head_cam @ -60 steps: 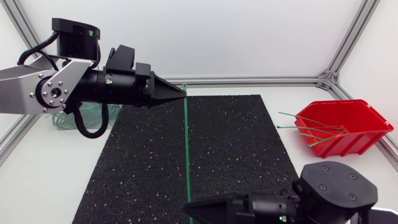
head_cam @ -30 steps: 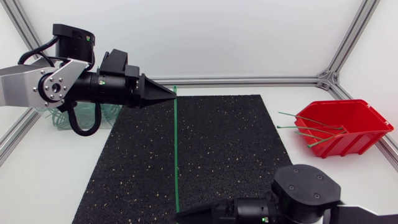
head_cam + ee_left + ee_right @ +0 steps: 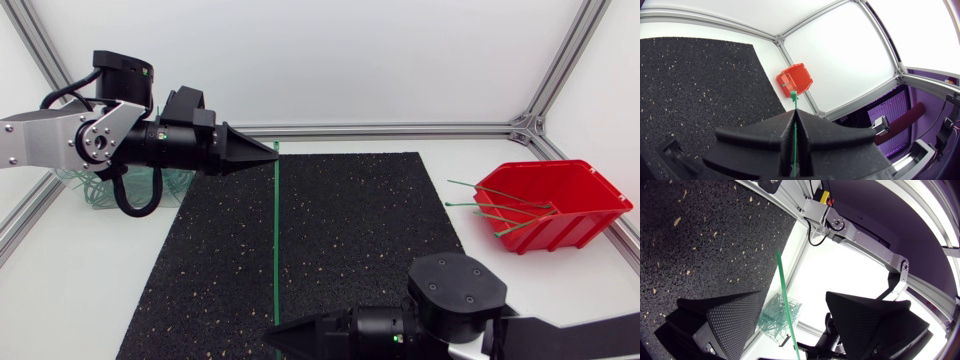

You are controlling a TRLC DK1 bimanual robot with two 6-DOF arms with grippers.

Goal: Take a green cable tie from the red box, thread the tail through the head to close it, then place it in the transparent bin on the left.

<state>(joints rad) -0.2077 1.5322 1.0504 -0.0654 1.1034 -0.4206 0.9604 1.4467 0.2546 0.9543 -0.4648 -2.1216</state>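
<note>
Here, left gripper (image 3: 271,153) pinching cable tie (image 3: 275,240), right gripper (image 3: 794,297) agape

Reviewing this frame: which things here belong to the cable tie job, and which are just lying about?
Job in hand:
green cable tie, pinched in the left end effector
right end effector, open, with the tie between its fingers
red box
clear bin

Lying about:
black mat
spare ties in the box
</note>
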